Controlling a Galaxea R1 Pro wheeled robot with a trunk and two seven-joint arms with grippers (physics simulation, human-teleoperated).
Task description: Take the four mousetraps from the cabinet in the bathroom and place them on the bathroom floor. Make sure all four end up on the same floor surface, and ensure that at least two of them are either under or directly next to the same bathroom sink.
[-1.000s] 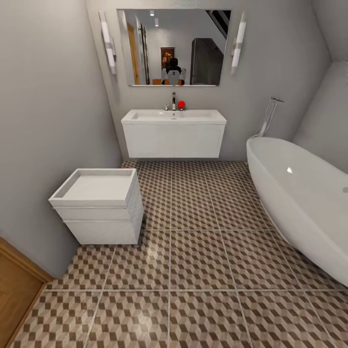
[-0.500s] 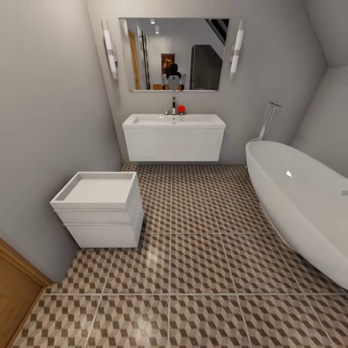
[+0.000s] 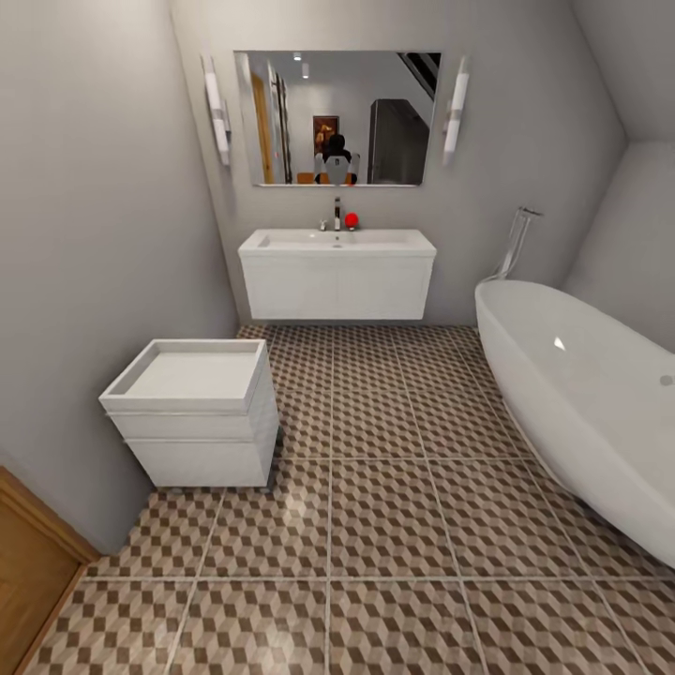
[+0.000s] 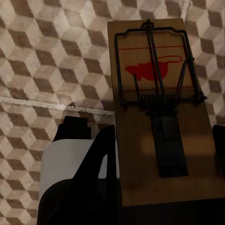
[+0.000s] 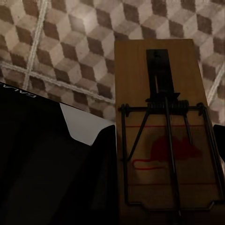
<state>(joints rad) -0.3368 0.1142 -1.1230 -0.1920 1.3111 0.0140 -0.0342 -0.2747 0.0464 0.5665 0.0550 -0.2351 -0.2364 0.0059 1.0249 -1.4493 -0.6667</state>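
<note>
Your head camera has backed away a little since the earlier frames, so the sink and mirror sit lower and smaller in the picture. Nearest to you, your left hand (image 4: pixel 164 187) grips one mousetrap (image 4: pixel 159 108) over the bathroom floor (image 3: pixel 394 525), and your right hand (image 5: pixel 164 183) grips another mousetrap (image 5: pixel 164 136) over the same tiles. Further on, the small white drawer unit (image 3: pixel 192 417) stands by the left wall and the white tub (image 3: pixel 581 394) on the right. Farthest, the bathroom sink (image 3: pixel 337 262) hangs under the mirror (image 3: pixel 337 117), with a red object (image 3: pixel 352 219) beside the tap.
</note>
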